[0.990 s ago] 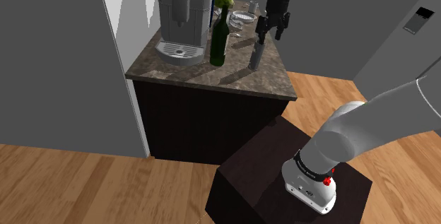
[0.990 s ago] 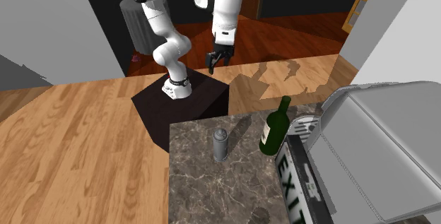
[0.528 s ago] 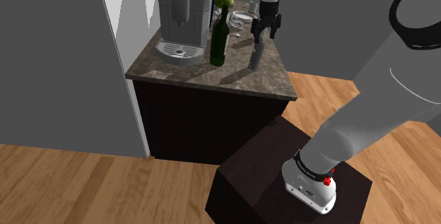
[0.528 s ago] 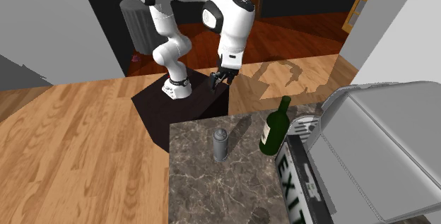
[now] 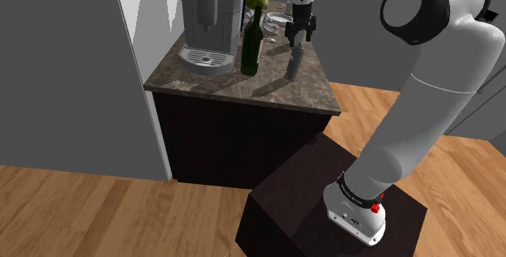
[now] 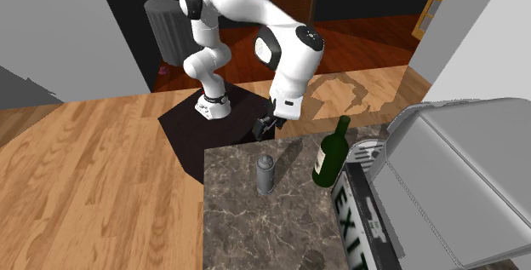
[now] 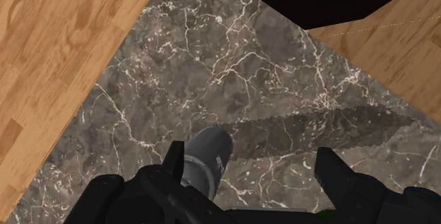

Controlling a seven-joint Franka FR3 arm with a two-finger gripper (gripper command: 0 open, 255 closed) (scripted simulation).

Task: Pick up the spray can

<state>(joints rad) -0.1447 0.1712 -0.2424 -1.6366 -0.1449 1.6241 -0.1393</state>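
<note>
Marble countertop ends near the upright grey spray can, bare stone around it; above the can hangs the gripper, opened wide, grasping nothing.

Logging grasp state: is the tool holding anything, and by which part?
Nothing is held. The tool is open above the spray can, with its fingers apart and not clasping it.

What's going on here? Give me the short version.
The white arm is after the grey can standing upright on the marbled counter beside a green bottle. Its gripper hangs open just above the can, with the can nearer one finger than the other. Nothing is gripped yet.
</note>
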